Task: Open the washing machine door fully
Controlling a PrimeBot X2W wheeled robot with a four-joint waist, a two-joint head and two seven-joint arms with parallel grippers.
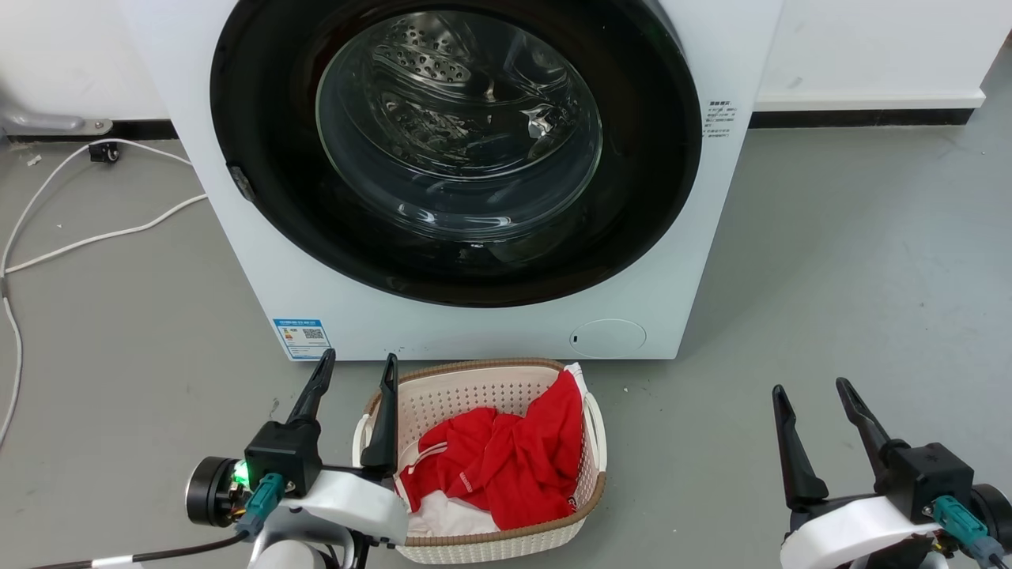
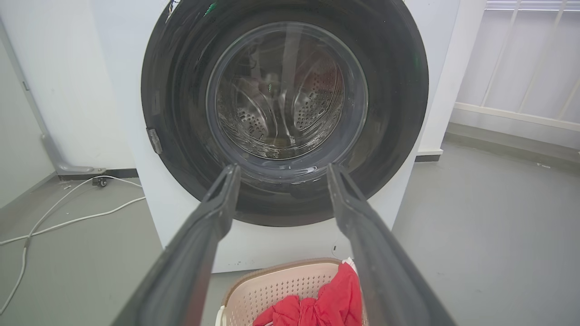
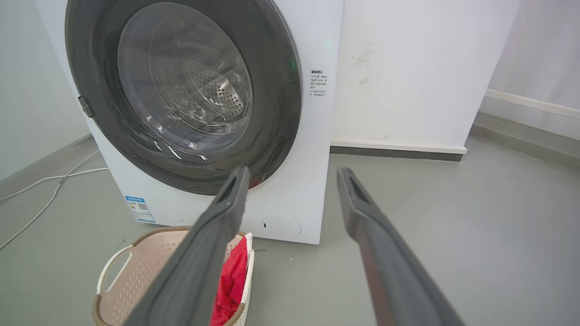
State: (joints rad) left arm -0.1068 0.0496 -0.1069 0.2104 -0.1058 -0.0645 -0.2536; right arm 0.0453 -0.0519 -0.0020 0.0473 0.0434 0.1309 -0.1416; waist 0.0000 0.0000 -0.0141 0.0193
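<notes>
The white washing machine (image 1: 261, 261) stands ahead of me on the floor. Its round black washing machine door (image 1: 261, 197) with the bulging glass window lies flush against the front, shut; a small latch tab sits on its left rim. The same washing machine door (image 2: 181, 113) faces the left wrist view, and the washing machine door (image 3: 276, 90) appears at an angle in the right wrist view. My left gripper (image 1: 357, 369) hovers open at the lower left, short of the machine. My right gripper (image 1: 813, 389) is open at the lower right, holding nothing.
A white laundry basket (image 1: 482, 378) with red clothing (image 1: 506, 458) sits on the floor right before the machine, beside my left gripper. White cables (image 1: 95, 237) trail over the grey floor at the left. A white wall with dark skirting (image 1: 862, 118) runs behind on the right.
</notes>
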